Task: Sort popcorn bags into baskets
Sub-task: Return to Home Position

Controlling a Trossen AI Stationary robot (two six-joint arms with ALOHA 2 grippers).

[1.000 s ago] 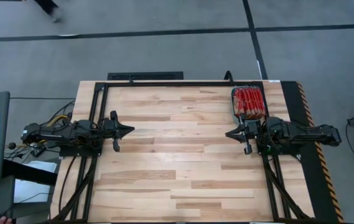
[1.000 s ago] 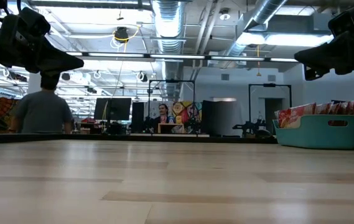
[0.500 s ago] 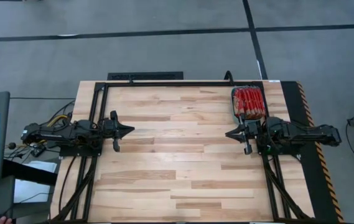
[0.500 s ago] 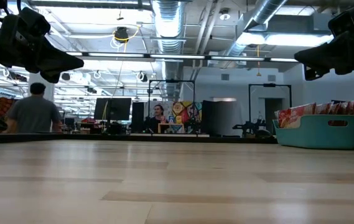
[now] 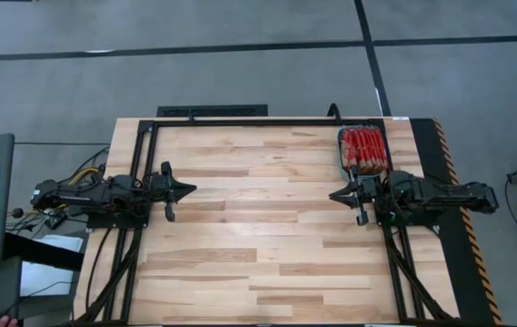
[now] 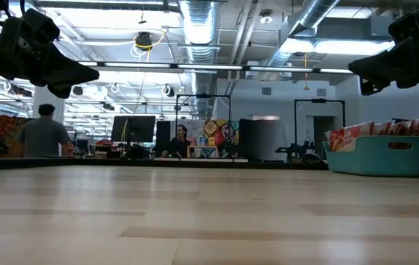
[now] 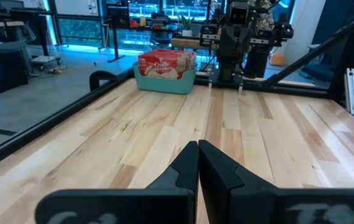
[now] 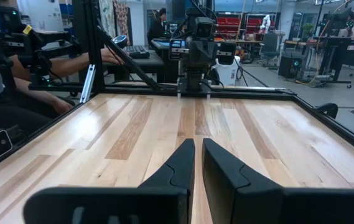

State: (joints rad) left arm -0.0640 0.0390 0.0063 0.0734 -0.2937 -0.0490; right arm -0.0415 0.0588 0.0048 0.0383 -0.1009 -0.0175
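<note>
Big pale wooden butcher-block table (image 5: 258, 227) with a black metal frame round its edge, and the middle of it is bare boards. The dark left arm (image 5: 104, 193) lies low along the table's left edge, reaching inward. The dark right arm (image 5: 431, 197) mirrors it on the right edge, the two facing each other across the wood, well apart.

In the far right corner sits the small teal-green plastic bin with rounded corners (image 6: 375, 158), just beside the right arm's wrist, on its far side. It's packed: the flat red popcorn bags with white label panels (image 5: 364, 150) stand on edge in a tight row inside, their tops poking above the rim. No packet lies out on the table.

The left gripper (image 5: 190, 190) hangs above the boards, off the surface, its two dark fingers (image 7: 186, 165) pressed together to a hairline, nothing between them. The right gripper (image 5: 333, 194) is up in the air too, near the bin but not touching it; its fingers (image 8: 183, 162) are drawn in with only a sliver of a gap and hold nothing.

Beyond the table, a person in a grey shirt (image 6: 43, 136) stands in the room with their back to us, and someone seated beside the frame has a forearm (image 8: 71, 62) stretched toward a desk.
</note>
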